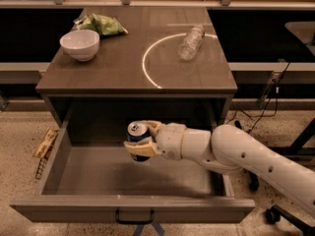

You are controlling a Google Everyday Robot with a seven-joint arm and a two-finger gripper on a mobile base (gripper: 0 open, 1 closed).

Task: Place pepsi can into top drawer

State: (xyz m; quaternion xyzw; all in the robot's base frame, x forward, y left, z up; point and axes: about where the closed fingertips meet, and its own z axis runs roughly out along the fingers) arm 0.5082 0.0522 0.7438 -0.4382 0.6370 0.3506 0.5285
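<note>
The pepsi can [137, 134] is dark blue with a silver top and stands upright in my gripper [141, 140], which is shut on it. I hold the can inside the open top drawer [133, 208], above the middle of its floor. The drawer is pulled out wide, with a black handle [134, 217] on its front panel. My white arm [231, 154] reaches in from the right over the drawer's right wall.
On the cabinet top [123, 73] stand a white bowl [79, 44], a green snack bag [101, 24] and a clear plastic bottle [191, 42] lying on its side. A snack packet [45, 142] lies on the floor to the left. A chair base [275, 213] is at the right.
</note>
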